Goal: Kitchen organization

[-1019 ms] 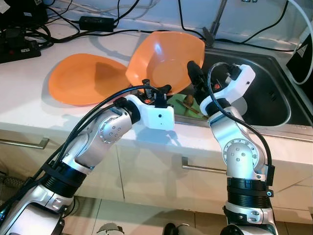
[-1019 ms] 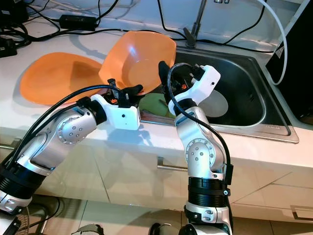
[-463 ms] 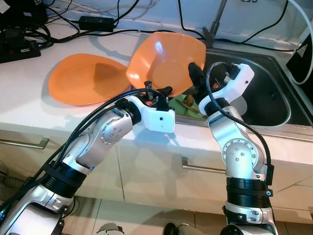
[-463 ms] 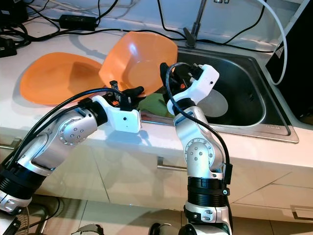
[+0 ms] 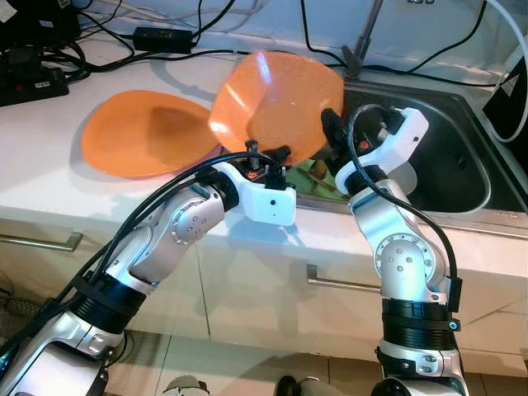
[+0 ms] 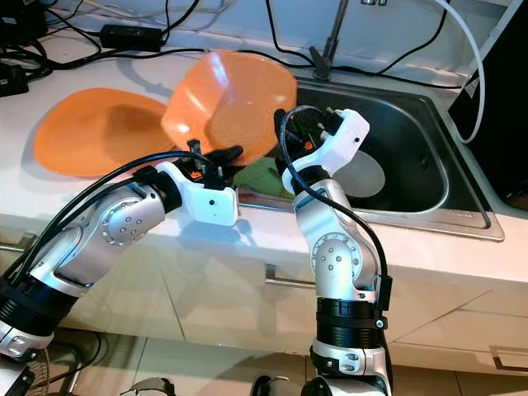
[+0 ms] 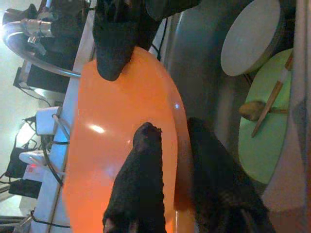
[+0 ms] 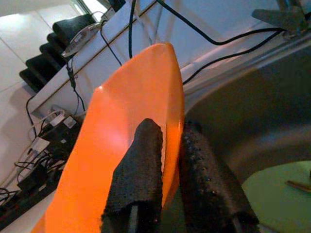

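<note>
Both grippers hold one orange plate (image 5: 276,103), tilted up on edge over the left rim of the sink (image 5: 462,157). Left gripper (image 5: 268,155) pinches the plate's lower rim; in the left wrist view its fingers (image 7: 141,179) are closed on the rim, one on the inner face and one behind it. Right gripper (image 5: 332,132) grips the plate's right edge, and in the right wrist view its fingers (image 8: 141,170) are likewise closed with the orange rim between them.

A second orange plate (image 5: 144,132) lies flat on the white table (image 5: 49,181), just to the left of the held plate, whose lower left edge overlaps it in the head views; whether they touch cannot be told.

Inside the sink, a green plate (image 7: 265,131) lies beneath the held plate, with a wooden spoon (image 7: 260,109) on it. Next to it in the basin is a round grey disc (image 7: 252,36).

Black cables (image 5: 165,37) and a power adapter run along the back of the table, and the base of the tap (image 5: 356,54) stands behind the sink.
</note>
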{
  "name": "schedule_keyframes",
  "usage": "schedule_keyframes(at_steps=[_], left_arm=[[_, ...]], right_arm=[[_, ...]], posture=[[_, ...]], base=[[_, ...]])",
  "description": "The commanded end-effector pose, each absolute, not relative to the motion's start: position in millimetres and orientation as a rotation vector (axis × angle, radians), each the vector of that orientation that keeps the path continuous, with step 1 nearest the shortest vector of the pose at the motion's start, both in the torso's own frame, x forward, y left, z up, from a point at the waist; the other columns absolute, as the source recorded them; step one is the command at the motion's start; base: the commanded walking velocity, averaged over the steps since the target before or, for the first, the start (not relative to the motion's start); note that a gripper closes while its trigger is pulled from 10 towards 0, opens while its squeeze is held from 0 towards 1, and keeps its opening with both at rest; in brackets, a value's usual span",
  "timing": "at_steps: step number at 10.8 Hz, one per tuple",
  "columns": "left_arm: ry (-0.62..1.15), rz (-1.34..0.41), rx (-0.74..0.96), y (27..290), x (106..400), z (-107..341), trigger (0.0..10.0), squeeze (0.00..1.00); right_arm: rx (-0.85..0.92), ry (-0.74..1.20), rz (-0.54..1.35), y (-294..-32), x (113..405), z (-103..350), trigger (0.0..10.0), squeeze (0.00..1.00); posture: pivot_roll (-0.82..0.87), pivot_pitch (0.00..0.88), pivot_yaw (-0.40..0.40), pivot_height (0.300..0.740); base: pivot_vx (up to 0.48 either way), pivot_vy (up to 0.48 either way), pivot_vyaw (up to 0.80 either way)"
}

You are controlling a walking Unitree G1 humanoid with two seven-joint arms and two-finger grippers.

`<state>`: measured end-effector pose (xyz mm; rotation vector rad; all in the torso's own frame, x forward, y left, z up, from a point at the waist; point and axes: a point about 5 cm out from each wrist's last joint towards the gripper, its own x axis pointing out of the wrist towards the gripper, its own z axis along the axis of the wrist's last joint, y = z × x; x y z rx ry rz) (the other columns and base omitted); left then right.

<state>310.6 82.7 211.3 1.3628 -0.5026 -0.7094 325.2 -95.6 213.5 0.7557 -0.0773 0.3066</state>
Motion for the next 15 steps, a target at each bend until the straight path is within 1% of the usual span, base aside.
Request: schedule_keyframes(at_steps=[1, 5, 6, 8, 9, 11, 12, 13, 14, 15], left_arm=[[-0.563, -0.674, 1.350, 81.2, 310.0, 224.1, 10.0, 1.00], [-0.563, -0.664, 1.358, 82.5, 310.6, 224.3, 10.0, 1.00], [-0.562, -0.662, 1.356, 82.6, 310.8, 224.3, 10.0, 0.00], [-0.556, -0.663, 1.346, 82.5, 310.0, 223.4, 10.0, 0.00], [-0.552, -0.664, 1.339, 82.5, 309.3, 222.8, 10.0, 0.00], [-0.549, -0.672, 1.329, 81.6, 308.5, 221.9, 10.0, 0.00], [-0.531, -0.677, 1.285, 80.8, 308.2, 220.2, 10.0, 0.00], [-0.458, -0.645, 1.099, 82.7, 310.4, 218.9, 10.0, 0.00], [-0.378, -0.613, 0.918, 85.1, 312.9, 215.3, 10.0, 0.00], [-0.313, -0.607, 0.747, 83.2, 313.2, 208.7, 10.0, 0.00]], right_arm=[[0.776, -0.047, 0.310, -90.4, 325.9, 210.3, 0.0, 0.00], [0.778, -0.046, 0.282, -93.2, 327.4, 208.8, 0.0, 0.00], [0.781, -0.047, 0.237, -98.7, 329.7, 207.5, 0.0, 0.00], [0.790, -0.063, 0.125, -114.4, 335.5, 206.1, 0.0, 0.00], [0.806, -0.081, 0.049, -126.7, 340.2, 206.4, 0.0, 0.00], [0.843, -0.093, -0.045, -139.5, 345.2, 205.9, 0.0, 0.00], [0.842, -0.097, -0.100, -147.6, 347.8, 203.4, 0.0, 0.00], [0.812, -0.106, -0.134, -154.6, 351.5, 202.3, 0.0, 0.00], [0.771, -0.114, -0.142, -158.1, 354.6, 202.3, 7.6, 0.00], [0.729, -0.114, -0.152, -159.8, 359.0, 201.0, 10.0, 0.00]], posture=[[0.01, 0.093, -0.103, 0.740], [0.01, 0.092, -0.101, 0.740], [0.01, 0.092, -0.101, 0.740], [0.01, 0.094, -0.103, 0.740], [0.01, 0.094, -0.103, 0.740], [0.01, 0.094, -0.103, 0.740], [0.01, 0.092, -0.104, 0.740], [0.02, 0.093, -0.105, 0.740], [0.02, 0.093, -0.107, 0.740], [0.02, 0.093, -0.107, 0.740]], base=[[0.000, 0.000, 0.00], [0.000, 0.000, 0.00], [0.000, 0.000, 0.00], [0.000, 0.000, 0.00], [0.000, 0.000, 0.00], [0.000, 0.000, 0.00], [0.000, 0.000, 0.00], [0.000, 0.000, 0.00], [0.000, 0.000, 0.00], [0.000, 0.000, 0.00]])
